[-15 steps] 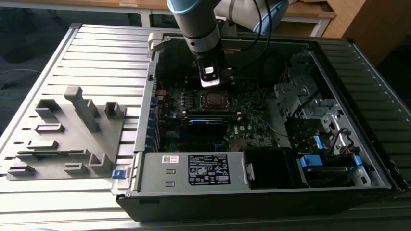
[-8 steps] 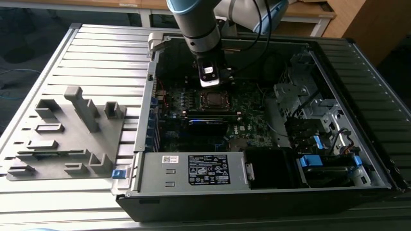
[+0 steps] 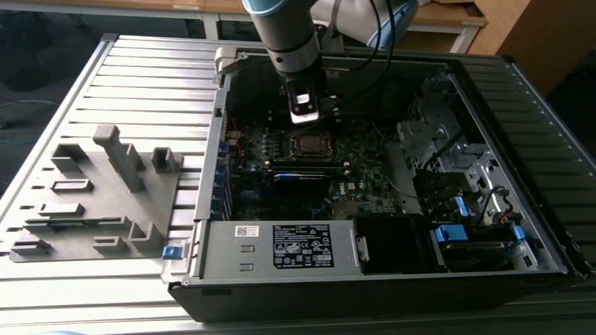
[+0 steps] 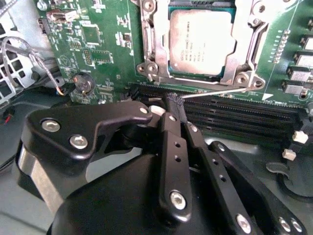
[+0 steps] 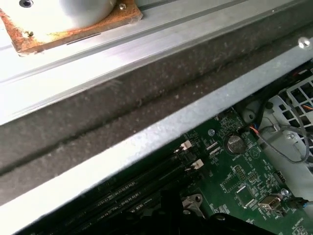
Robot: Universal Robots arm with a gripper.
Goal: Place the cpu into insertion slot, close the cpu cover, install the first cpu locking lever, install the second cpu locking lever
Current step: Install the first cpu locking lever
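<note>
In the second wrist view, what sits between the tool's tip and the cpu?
In the second wrist view, a thin metal locking lever and the lower edge of the cpu cover lie between the tool and the cpu.

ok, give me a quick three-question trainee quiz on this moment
1. True or false: the silver chip lies in its socket, with the metal frame down around it.
2. In the second wrist view, what meets the claw at its tip? A) coin battery B) thin metal lever C) power supply
3. Fill in: the grey parts tray stands at the exterior view's ____ of the computer case.

Key: 1 true; 2 B; 3 left.
</note>
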